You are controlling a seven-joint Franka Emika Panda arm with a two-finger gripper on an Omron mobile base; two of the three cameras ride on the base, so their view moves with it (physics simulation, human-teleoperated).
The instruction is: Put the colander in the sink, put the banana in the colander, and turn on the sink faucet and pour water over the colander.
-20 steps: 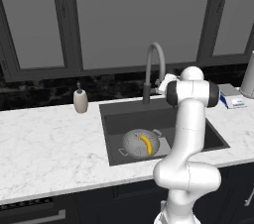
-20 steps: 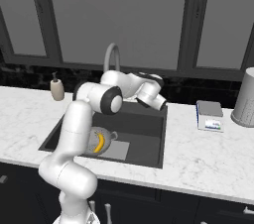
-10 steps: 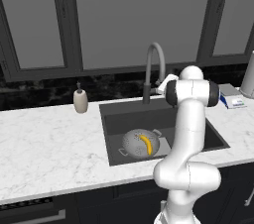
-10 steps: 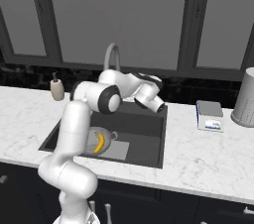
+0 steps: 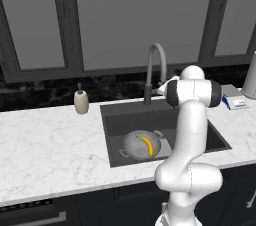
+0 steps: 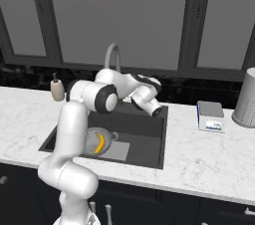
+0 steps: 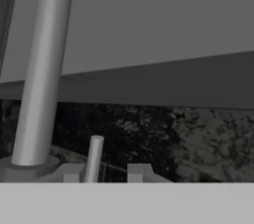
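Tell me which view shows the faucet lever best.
Hand view: the lever stands close up between the fingertips, beside the sink faucet stem. In the left base view the arm hides the lever; in the right base view it is too small to tell.

Yellow banana with dark tips is glowing against the silver-grey colander, which is speckled all over with tiny dark holes. The sink is showing dark grey, with a paler grey square on its floor. The faucet is gleaming plain grey over a dark base. The counter is running white with faint grey marble veins, and the backsplash behind it is looking black with pale flecks. A beige dispenser is wearing a dark cap. The arm is showing white with dark joints.
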